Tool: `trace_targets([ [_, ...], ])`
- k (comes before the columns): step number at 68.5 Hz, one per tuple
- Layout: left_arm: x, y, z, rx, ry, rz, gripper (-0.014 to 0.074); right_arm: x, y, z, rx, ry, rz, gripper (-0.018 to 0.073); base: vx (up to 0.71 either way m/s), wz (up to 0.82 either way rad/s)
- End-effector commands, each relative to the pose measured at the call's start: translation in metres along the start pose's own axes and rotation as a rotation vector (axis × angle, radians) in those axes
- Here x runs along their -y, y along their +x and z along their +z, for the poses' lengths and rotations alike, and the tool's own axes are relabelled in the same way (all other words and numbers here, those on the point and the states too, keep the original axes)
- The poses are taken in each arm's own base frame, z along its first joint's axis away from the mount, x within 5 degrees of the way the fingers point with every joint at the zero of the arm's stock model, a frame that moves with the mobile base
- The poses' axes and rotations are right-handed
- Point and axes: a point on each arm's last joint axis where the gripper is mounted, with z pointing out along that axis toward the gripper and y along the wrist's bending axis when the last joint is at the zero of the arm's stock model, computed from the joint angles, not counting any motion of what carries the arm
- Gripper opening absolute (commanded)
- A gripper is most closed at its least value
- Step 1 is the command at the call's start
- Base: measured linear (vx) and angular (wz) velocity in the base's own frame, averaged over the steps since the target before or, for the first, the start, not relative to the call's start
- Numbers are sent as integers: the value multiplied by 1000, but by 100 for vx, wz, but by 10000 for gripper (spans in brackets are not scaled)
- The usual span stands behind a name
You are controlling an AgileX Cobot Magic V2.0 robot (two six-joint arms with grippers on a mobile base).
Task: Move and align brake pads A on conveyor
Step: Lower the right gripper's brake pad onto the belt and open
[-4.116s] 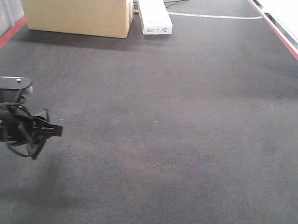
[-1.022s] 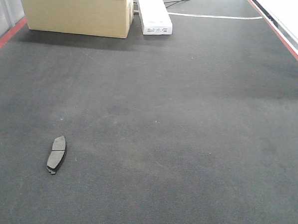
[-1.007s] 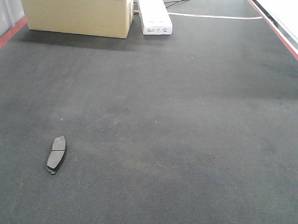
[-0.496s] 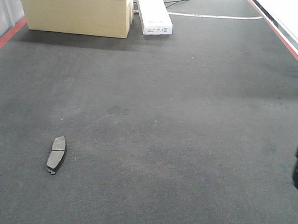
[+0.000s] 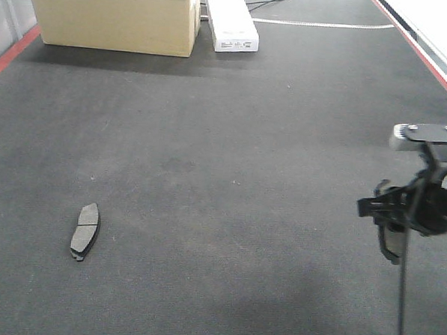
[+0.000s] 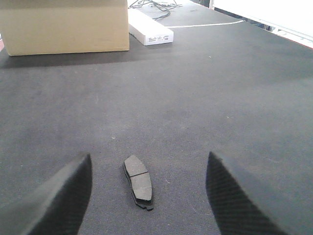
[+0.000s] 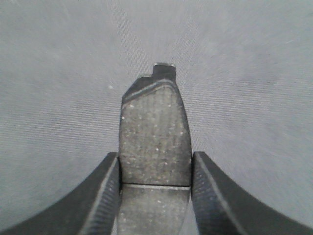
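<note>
Right claw (image 7: 155, 164) is clamped on a pad, its two ribbed fingers pressing the held pad (image 7: 154, 132) across the short width, just about at the thin groove. The pad's long axis runs straight out along the fingers, and its far end, with a small square tab, points to the top of the wrist frame. Its face is dark grey, grainy and speckled, with a raised rim along the curved edge. In the front view this claw sits at the right edge of the frame, the pad pointing down and seemingly clear of the belt (image 5: 232, 138), though contact cannot be ruled out. Left claw (image 6: 149, 157) is spread wide, and the lying pad (image 6: 138, 182) shows between its fingers, low in that wrist frame, touched by neither. In the front view that pad lies flat at the lower left, well apart from the held one, its long axis near upright in the frame with the top leaning slightly right. My judgement: the left arm is far nearer to it, so the right must carry its pad leftward and turn it to match that axis. No other pads are in view.
</note>
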Motion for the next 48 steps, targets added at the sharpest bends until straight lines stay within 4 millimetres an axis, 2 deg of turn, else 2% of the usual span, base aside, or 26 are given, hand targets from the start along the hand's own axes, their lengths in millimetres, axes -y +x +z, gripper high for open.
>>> trace_targets([
  [1,1,-13,-1,82,10,1,489,2,-25,5,46,10,-26,6,0,0],
  [15,1,-13,-1,82,10,1,489,4,-42,46,-92,13,-64,13,0,0],
  [28,1,-13,-1,82,10,1,489,6,-43,85,-202,15,-69,23,0,0],
  [40,1,-13,-1,82,10,1,489,7,-48,104,-241,16,-63,76,0,0],
  [48,1,-13,-1,82,10,1,489,9,-51,112,-274,25,-67,174,0,0],
])
